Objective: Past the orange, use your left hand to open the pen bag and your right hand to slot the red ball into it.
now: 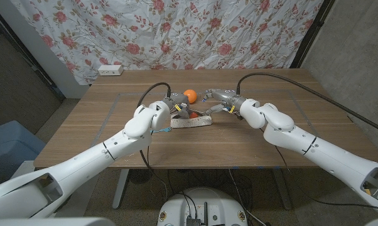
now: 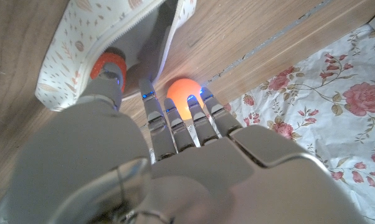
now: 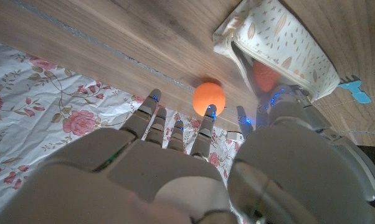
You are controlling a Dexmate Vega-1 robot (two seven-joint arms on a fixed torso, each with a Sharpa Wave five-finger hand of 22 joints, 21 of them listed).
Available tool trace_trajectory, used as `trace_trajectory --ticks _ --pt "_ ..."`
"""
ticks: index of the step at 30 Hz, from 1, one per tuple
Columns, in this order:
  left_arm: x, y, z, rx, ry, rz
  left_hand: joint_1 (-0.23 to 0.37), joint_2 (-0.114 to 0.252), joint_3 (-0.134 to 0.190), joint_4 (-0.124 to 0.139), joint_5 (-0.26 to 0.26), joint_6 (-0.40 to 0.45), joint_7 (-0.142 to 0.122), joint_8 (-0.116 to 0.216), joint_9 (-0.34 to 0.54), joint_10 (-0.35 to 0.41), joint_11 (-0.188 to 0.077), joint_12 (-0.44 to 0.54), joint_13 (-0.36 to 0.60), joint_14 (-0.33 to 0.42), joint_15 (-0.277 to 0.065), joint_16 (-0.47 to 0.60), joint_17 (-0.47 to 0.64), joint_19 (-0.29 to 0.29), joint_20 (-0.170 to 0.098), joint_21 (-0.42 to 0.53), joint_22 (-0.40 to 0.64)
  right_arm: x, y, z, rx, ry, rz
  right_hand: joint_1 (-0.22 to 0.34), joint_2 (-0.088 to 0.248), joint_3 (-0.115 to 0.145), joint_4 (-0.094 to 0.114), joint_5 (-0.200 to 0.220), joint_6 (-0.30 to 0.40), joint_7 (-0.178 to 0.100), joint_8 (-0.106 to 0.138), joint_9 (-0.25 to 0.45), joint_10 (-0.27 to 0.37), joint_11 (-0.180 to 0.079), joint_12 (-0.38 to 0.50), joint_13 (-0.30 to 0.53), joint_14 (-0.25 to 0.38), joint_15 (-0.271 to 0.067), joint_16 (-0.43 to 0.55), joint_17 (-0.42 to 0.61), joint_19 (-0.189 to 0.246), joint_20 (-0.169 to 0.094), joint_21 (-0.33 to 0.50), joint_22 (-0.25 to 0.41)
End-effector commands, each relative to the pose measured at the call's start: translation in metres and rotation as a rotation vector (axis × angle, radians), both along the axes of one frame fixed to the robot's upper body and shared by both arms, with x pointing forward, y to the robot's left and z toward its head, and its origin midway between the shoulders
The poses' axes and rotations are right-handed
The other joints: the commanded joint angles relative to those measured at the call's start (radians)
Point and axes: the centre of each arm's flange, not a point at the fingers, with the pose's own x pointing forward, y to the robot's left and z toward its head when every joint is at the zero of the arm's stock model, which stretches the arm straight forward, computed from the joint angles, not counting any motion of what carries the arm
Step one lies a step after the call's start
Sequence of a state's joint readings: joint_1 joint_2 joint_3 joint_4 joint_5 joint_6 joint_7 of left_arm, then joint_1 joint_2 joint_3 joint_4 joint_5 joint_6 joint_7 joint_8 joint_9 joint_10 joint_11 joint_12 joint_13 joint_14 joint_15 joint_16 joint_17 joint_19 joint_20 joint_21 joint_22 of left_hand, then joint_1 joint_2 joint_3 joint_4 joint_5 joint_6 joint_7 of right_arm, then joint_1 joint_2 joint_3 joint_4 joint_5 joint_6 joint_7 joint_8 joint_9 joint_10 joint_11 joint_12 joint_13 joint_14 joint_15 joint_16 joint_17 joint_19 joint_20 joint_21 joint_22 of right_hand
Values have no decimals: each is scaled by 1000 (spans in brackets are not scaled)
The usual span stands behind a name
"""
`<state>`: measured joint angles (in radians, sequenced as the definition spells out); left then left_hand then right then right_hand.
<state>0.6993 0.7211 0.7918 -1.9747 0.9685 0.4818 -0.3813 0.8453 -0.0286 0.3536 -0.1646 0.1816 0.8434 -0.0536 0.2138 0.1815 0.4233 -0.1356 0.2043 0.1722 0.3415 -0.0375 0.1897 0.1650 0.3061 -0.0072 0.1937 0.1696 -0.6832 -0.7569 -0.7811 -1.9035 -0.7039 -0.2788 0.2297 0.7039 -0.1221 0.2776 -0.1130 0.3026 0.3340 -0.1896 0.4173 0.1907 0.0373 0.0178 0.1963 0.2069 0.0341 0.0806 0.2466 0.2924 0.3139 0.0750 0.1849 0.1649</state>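
Observation:
The orange (image 1: 189, 95) sits on the table just beyond the pen bag (image 1: 190, 121), a white patterned pouch lying with its mouth open. The red ball (image 1: 193, 115) shows inside that mouth; the red ball (image 3: 265, 74) lies between the bag's lips. My left hand (image 1: 176, 109) is at the bag's left end. Its thumb (image 2: 108, 84) is in the opening and the bag's lip (image 2: 169, 43) runs between thumb and fingers, which reach toward the orange (image 2: 181, 99). My right hand (image 1: 218, 102) hovers at the bag's right end, fingers spread, holding nothing, thumb near the ball.
A white power strip (image 1: 110, 70) lies at the table's far left corner. A floral curtain (image 1: 176, 31) hangs behind the table. A blue utensil lies on the table by the bag's left end. Black cables (image 1: 270, 78) run from both arms.

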Motion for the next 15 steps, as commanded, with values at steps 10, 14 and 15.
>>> trace_trajectory --ticks 10,14,15 --pt "-14 18 14 -80 -35 -62 8 10 4 0 4 -13 2 -16 3 6 5 -7 3 10 -62 -2 4 5 4 3 3 -5 -17 4 67 -3 -13 -8 21 -4 5 15 29 -13 -4 -1 21 -8 12 1 7 -2 1 5 3 -6 5 5" --pt "-14 26 16 -100 -50 -64 6 13 2 2 3 -18 3 -20 3 7 5 -8 3 14 -56 -1 4 15 10 7 3 -4 -22 2 109 11 0 -14 30 -4 9 19 40 -21 -5 -2 32 -14 15 1 12 -5 3 6 6 -8 6 5" --pt "-14 28 16 -112 -52 -58 5 13 1 3 3 -19 2 -20 3 8 4 -8 3 15 -56 -1 4 16 10 7 3 -3 -22 2 116 8 4 -15 32 -4 10 20 41 -21 -5 -2 33 -13 15 1 14 -6 4 6 8 -8 7 5"
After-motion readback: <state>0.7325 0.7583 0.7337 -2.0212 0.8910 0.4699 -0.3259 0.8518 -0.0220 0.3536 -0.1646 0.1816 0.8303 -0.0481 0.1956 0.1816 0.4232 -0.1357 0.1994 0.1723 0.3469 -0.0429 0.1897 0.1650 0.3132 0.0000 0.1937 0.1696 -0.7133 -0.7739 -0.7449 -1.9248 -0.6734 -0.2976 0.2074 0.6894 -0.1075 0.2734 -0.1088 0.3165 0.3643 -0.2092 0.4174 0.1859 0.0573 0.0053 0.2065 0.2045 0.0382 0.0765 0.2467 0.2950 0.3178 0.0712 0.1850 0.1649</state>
